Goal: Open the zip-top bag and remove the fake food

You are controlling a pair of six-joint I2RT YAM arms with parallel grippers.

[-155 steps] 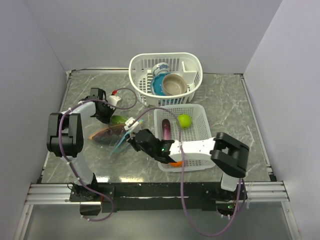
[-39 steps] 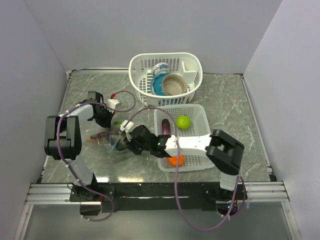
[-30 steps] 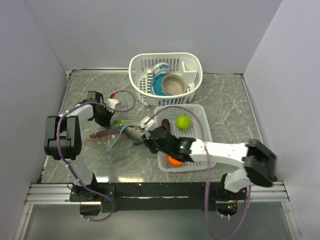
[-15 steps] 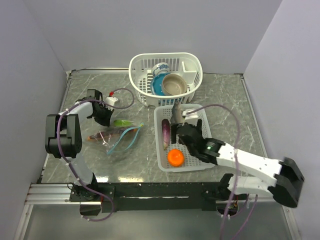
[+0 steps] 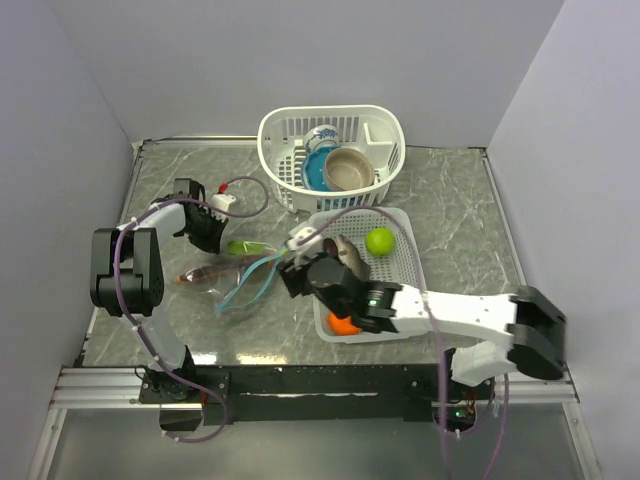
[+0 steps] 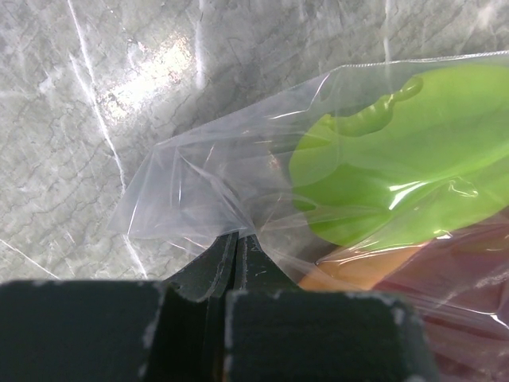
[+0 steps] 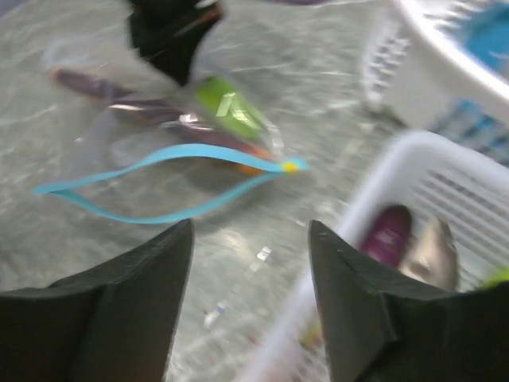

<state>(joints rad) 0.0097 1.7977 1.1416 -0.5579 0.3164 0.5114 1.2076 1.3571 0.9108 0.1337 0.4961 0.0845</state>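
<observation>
Top view, zip-top bag (image 5: 232,278): laid flat on the grey marbled surface (image 5: 450,210), left of the white mesh tray (image 5: 392,268); its teal zip strip (image 5: 258,272) is parted into a loop.
Top view, left pincer (image 5: 207,228): placed at the bag's far corner.
Top view, right pincer (image 5: 293,272): held above the surface between the bag's mouth and the tray.
Top view, tray contents: a green round fruit (image 5: 379,241) and an orange ball (image 5: 343,323) are seen inside.
Left wrist view, left pincer: the fingers are pressed together and clamped on a corner of the clear bag.
Left wrist view, bag contents: a green piece (image 6: 398,159) and a reddish-orange piece (image 6: 374,274) are enclosed in the plastic.
Right wrist view, right pincer: the fingers are spread apart, with nothing between them.
Right wrist view, bag: seen beyond the fingers, with its strip gaping.
Right wrist view, tray: a purple aubergine (image 7: 390,235) is held in it, beside a blurred grey-tan piece (image 7: 433,251).
</observation>
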